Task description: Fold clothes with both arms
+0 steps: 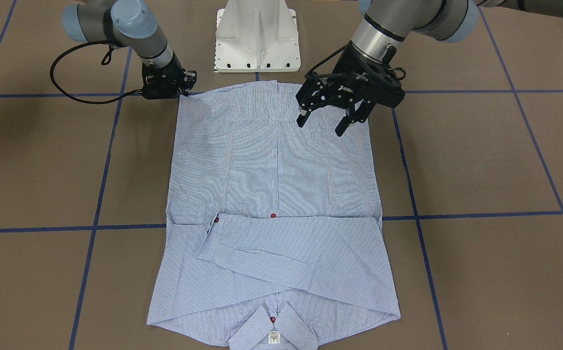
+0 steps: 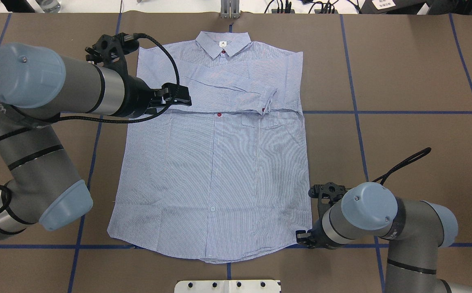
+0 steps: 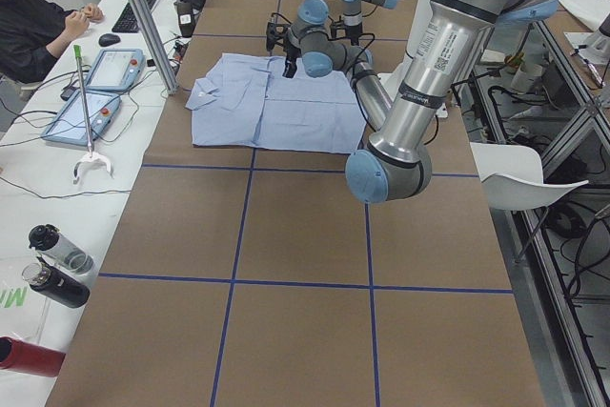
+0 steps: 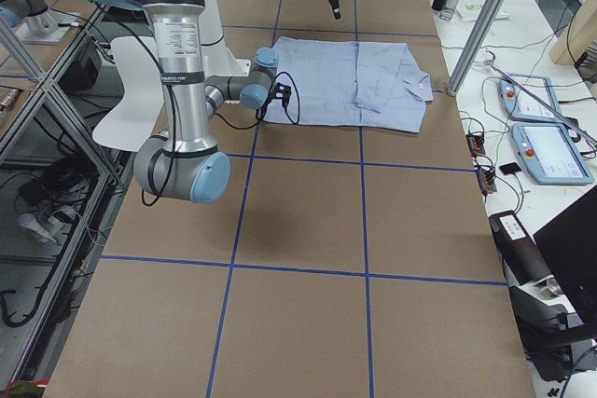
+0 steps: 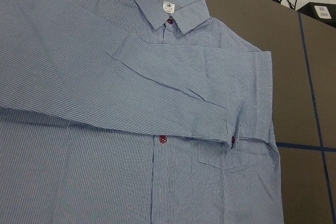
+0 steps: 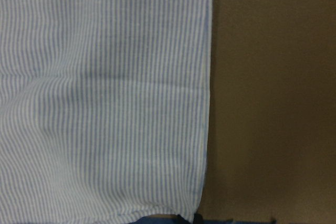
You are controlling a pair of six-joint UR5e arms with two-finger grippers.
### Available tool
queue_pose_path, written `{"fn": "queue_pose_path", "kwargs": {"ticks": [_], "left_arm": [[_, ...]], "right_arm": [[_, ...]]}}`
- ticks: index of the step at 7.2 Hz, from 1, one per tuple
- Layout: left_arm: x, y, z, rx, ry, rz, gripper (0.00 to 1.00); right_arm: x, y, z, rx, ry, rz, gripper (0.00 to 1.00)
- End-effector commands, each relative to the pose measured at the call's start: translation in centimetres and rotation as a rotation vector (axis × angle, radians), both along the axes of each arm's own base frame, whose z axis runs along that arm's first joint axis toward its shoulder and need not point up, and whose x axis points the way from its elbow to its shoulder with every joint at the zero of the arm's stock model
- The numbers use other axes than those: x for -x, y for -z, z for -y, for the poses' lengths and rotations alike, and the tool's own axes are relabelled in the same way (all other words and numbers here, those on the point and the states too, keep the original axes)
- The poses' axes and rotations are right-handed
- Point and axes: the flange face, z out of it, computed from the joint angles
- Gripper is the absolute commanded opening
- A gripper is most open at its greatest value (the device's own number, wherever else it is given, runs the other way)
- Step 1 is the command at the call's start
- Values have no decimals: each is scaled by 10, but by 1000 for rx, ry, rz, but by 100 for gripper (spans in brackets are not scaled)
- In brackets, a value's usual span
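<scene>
Left black two-finger gripper (image 1: 321, 125), fingers spread, hovers above the light blue striped button-up shirt (image 1: 271, 160). Right black gripper (image 1: 181, 91), nearly closed, has the hem corner (image 1: 187, 100) at its tips. One-cornered lifting may skew the fold.

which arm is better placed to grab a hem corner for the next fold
The right. The right gripper is low, at table level, right at the hem corner of the shirt on its side. The left gripper hangs open and raised above the cloth, so it would likely have to descend first.
</scene>
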Motion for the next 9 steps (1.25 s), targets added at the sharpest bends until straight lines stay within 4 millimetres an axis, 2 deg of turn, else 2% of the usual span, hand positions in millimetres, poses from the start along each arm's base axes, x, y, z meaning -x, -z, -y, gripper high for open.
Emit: {"fn": "queue_pose_path", "kwargs": {"ticks": [1,2,5,6,8,9], "left_arm": [[0,-1,0,1,0,1,98],[0,-2,0,2,0,2,98],[0,-11,0,17,-2,17,98],[5,-41,-4,49,-2,54,99],[24,-88,-26,98,-8,106,98],[20,-123,-41,135,-31,159,98]], "right_arm": [[-3,6,3,-2,-6,13,0],[-6,11,4,-3,-8,20,0],[-34,49,14,-10,-41,47,0],[-41,55,21,-9,-53,60,0],[-57,67,37,-9,-84,90,0],[-62,69,42,-4,-90,99,0]]}}
